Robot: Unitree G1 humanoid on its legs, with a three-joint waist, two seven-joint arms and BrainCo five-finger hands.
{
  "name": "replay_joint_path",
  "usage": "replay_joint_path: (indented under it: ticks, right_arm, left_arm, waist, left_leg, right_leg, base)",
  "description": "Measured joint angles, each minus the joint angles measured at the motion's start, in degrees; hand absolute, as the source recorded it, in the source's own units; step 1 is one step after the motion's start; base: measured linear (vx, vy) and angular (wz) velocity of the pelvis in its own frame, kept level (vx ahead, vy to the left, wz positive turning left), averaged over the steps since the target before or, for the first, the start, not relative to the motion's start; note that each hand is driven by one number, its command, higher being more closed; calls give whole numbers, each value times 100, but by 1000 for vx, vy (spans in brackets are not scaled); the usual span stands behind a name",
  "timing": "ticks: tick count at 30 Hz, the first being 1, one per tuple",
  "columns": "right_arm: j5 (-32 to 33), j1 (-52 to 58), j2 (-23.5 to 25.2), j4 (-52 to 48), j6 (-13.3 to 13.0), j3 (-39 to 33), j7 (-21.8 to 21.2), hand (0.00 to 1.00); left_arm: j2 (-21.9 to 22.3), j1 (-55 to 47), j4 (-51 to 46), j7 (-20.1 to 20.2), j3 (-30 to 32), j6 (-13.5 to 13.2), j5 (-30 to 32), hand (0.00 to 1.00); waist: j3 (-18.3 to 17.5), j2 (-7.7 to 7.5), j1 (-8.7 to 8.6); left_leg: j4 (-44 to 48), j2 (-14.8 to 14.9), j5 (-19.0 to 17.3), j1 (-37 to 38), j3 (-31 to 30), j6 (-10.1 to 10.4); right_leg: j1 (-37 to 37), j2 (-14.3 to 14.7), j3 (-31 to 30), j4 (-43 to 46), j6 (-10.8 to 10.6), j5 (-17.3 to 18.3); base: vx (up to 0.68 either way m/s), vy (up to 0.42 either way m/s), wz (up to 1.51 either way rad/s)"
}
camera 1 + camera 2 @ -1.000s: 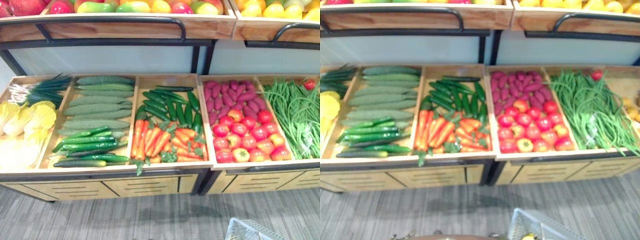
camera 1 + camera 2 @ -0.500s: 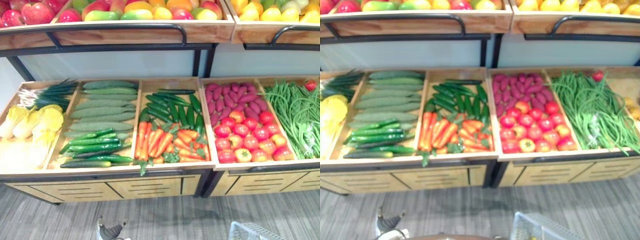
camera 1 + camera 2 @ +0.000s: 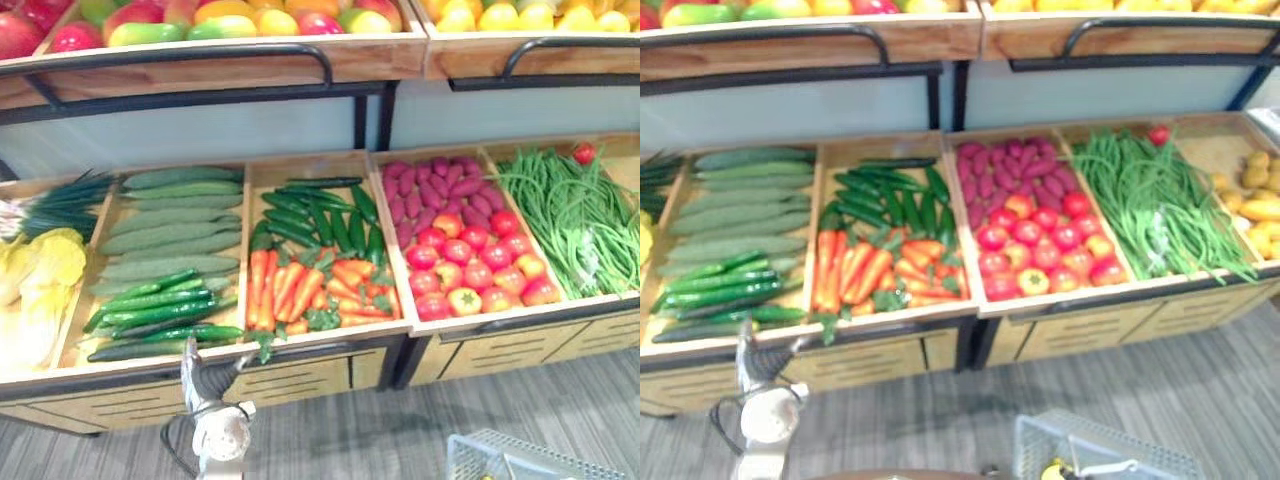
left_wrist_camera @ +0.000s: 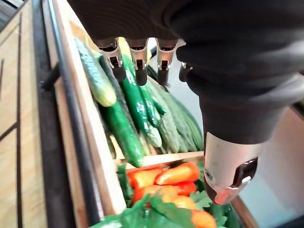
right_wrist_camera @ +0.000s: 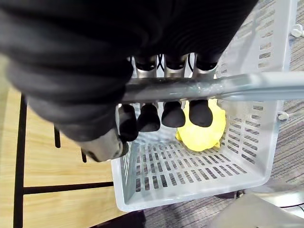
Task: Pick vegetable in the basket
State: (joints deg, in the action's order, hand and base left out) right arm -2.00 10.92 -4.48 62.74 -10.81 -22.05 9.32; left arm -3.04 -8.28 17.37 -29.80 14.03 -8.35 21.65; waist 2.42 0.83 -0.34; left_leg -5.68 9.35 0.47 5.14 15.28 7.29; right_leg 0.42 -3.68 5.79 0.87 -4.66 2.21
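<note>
My left hand is raised at the front edge of the display, its fingers straight and open just above the dark green cucumbers, holding nothing. Those cucumbers lie at the front of the second bin, with carrots in the bin beside them. My right hand is shut on the handle of the white plastic basket. A yellow vegetable lies inside it. The basket hangs low at my right.
Wooden bins hold large pale cucumbers, tomatoes, purple sweet potatoes, green beans, yellow cabbage, scallions and potatoes. A fruit shelf with a black rail overhangs the back. Grey floor lies below.
The camera has shifted a little. My left hand has risen from the bottom edge to the front of the cucumber bin. The basket stays low at the right.
</note>
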Motion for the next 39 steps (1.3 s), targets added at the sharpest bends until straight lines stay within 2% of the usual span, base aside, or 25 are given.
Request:
replay_joint_path:
  ticks: [1,3,10,17,20,27,28,31,39]
  right_arm:
    - [-22,-2,-21,-2,0,-5,-5,100]
    - [-23,-1,-25,-3,0,-10,-7,100]
    - [-29,-22,-75,-67,8,-4,-81,100]
    - [-30,-227,-162,-195,5,20,-114,100]
    - [-29,-339,-216,-359,7,80,-122,100]
    - [-26,-470,-371,-487,3,229,-202,100]
    - [-27,-472,-370,-575,0,238,-211,100]
    - [-21,-509,-370,-636,-9,247,-219,100]
    - [-13,-514,-370,-761,-50,440,-213,100]
  left_arm:
    - [-1,71,-67,-46,5,21,25,0]
    - [-35,198,-193,-141,16,33,216,0]
    - [-458,581,-268,-155,44,263,225,0]
    - [-930,1549,858,-134,0,417,340,0]
    - [-1114,1861,1224,-120,-38,482,333,0]
    - [-1233,2642,1778,77,-227,532,316,0]
    - [-1275,2755,1852,93,-282,535,315,0]
    - [-1314,2985,2009,92,-287,588,311,0]
    - [-1322,3344,2431,81,-286,706,206,0]
  waist:
    - [-5,9,-73]
    - [-6,12,-110]
    - [-5,20,-113]
    - [109,44,-153]
    - [239,56,-276]
    - [520,90,-296]
    - [553,100,-355]
    - [653,88,-409]
    - [841,61,-411]
  left_leg:
    - [8,1,-7,-2,16,1]
    - [20,9,-18,1,47,3]
    - [21,18,-54,-39,283,-6]
    - [22,-3,-53,-215,492,-11]
    - [23,-7,-53,-278,609,-11]
    - [24,2,-53,-341,769,-11]
    - [24,-2,-52,-397,768,-12]
    - [24,-8,-51,-413,804,-13]
    - [25,-22,-42,-509,902,-23]
  right_leg:
    - [-12,5,-15,0,0,0]
    - [-26,47,-47,0,2,-2]
    - [-219,87,-303,23,6,-43]
    - [-537,106,-558,13,7,-156]
    - [-678,120,-649,29,5,-185]
    - [-896,166,-824,136,10,-197]
    - [-958,164,-832,155,10,-197]
    - [-1033,167,-878,221,11,-196]
    - [-1242,170,-953,340,10,-196]
  base:
    - [44,2,-8]
    - [42,-10,-8]
    - [15,2,-17]
    - [6,4,-18]
    - [16,-3,-21]
    - [27,-11,-15]
    - [8,-12,-5]
    - [11,-8,-7]
    - [1,-6,-6]
